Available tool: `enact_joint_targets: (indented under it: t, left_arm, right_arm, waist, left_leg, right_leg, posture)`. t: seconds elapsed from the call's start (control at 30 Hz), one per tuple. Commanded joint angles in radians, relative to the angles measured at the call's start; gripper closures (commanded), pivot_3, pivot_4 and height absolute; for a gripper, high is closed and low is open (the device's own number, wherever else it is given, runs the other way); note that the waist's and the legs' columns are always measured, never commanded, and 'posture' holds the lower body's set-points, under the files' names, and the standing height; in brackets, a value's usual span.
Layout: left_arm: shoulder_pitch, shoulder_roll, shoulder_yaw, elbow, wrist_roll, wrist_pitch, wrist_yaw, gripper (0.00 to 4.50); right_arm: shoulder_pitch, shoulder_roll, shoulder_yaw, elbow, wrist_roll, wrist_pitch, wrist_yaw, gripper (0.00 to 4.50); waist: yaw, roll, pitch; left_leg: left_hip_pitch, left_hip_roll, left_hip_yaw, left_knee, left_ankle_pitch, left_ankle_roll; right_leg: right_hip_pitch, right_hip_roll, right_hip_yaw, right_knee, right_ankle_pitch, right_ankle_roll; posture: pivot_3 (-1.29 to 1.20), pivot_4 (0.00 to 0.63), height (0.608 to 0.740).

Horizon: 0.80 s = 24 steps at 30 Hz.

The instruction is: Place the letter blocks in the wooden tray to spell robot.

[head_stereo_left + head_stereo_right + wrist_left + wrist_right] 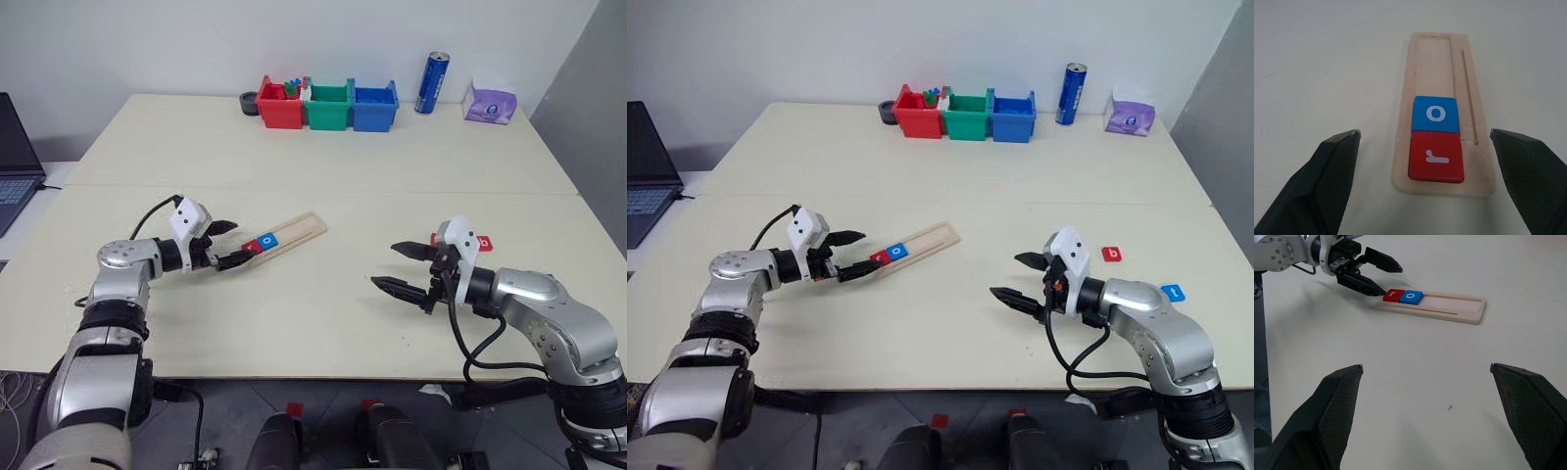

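Left wrist view: long, narrow, shallow pale wooden tray [1437, 73] lying flat on the cream table [1327, 58], holding two flat square letter blocks side by side and touching at the end nearest the left gripper: a red block with white "r" [1436, 156] at the very end, a blue block with white "o" [1435, 114] next to it; the rest of the tray's slot is bare wood. The left gripper [227, 245], two black fingers spread wide and holding nothing, sits just at the "r" end of the tray, one finger to each side of that end. The right gripper [1017, 278], fingers likewise spread apart and empty, hangs over bare table well apart from the tray, off its far end, pointing toward it. A red block with white "b" [1111, 255] lies on the table beyond the right gripper, farther from the tray; a blue block with white "t" [1174, 292] lies farther still. At the table's back edge, well beyond the tray: red, green and blue plastic bins [328, 105] in a row, a blue can [432, 82], a purple tissue pack [490, 102].
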Motion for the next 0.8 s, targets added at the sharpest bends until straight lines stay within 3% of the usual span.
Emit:
enact_joint_targets:
  t: [0.03, 0.8]
  left_arm:
    - [-0.047, -0.004, -0.004, 0.038, 0.018, -0.032, -0.028, 0.0]
    - [-0.115, -0.027, -0.002, 0.163, 0.11, -0.125, -0.005, 0.0]
  right_arm:
    - [0.006, -0.006, -0.034, -0.073, 0.044, 0.026, -0.019, 0.06]
    - [0.008, -0.021, -0.074, -0.153, 0.15, 0.147, -0.114, 0.06]
  waist:
    - [0.0, 0.0, 0.0]
    - [0.0, 0.0, 0.0]
  left_leg:
    - [0.0, 0.0, 0.0, 0.0, 0.0, 0.0]
    - [0.0, 0.0, 0.0, 0.0, 0.0, 0.0]
  right_leg:
    - [0.0, 0.0, 0.0, 0.0, 0.0, 0.0]
    - [0.0, 0.0, 0.0, 0.001, 0.0, 0.0]
  posture:
    - [0.0, 0.15, 0.74]
    - [0.0, 0.15, 0.74]
